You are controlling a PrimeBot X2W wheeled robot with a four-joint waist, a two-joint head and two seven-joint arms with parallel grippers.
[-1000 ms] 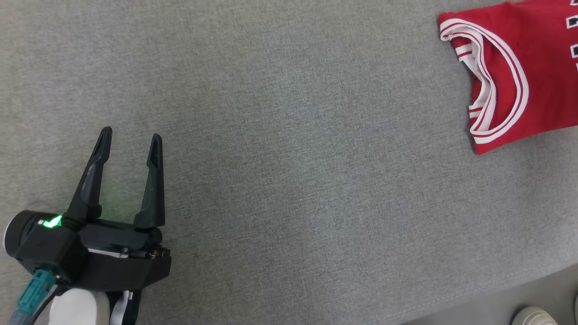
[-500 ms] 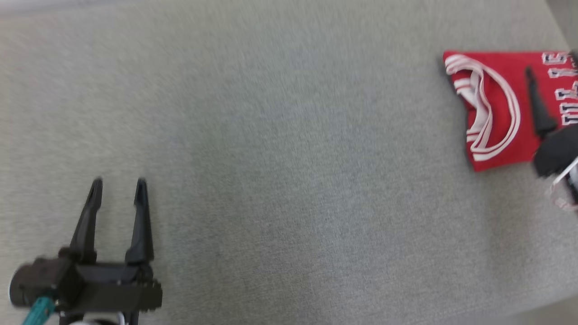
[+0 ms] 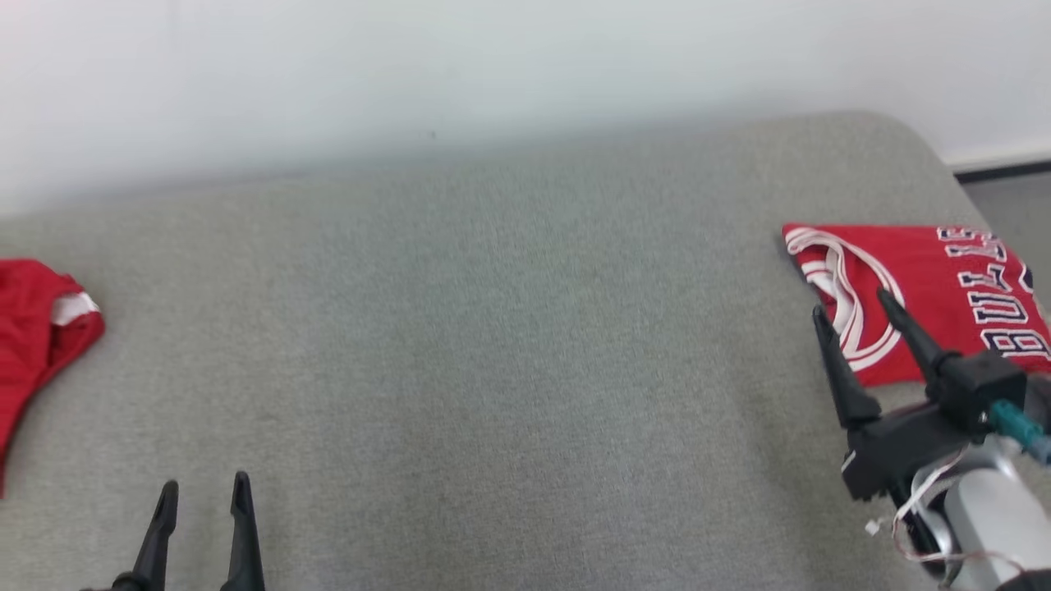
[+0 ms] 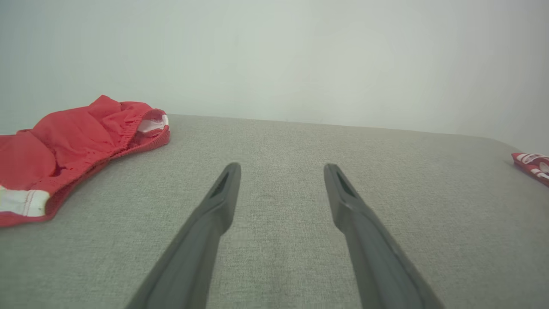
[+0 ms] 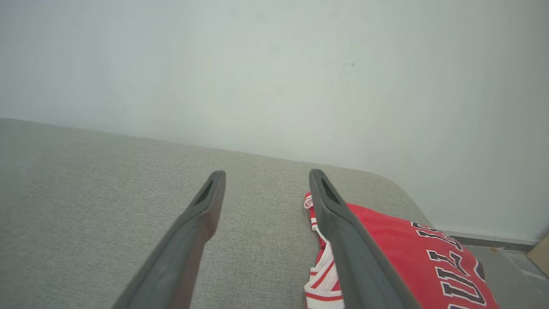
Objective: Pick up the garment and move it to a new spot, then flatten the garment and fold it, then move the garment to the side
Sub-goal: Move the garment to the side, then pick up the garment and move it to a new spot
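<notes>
I have the folded red jersey [image 3: 920, 279] lying flat at the right end of the grey padded surface [image 3: 509, 345], close to that surface's rounded far corner. Its white-striped neckline faces the middle of the surface, and its dark lettering runs along the side nearest the surface's right edge.

My right gripper [image 3: 850, 304] sits over the near right part of the surface with its jaws spread wide and nothing between them. One finger crosses the jersey's neckline edge and the other is over bare grey fabric. I can't tell whether either one touches the cloth.

My left gripper [image 3: 204, 484] is at the near left of the surface, also spread and empty.

A crumpled red garment with white trim [image 3: 33, 328] lies at the surface's left end, and a pale wall [image 3: 493, 66] rises behind its far edge.
</notes>
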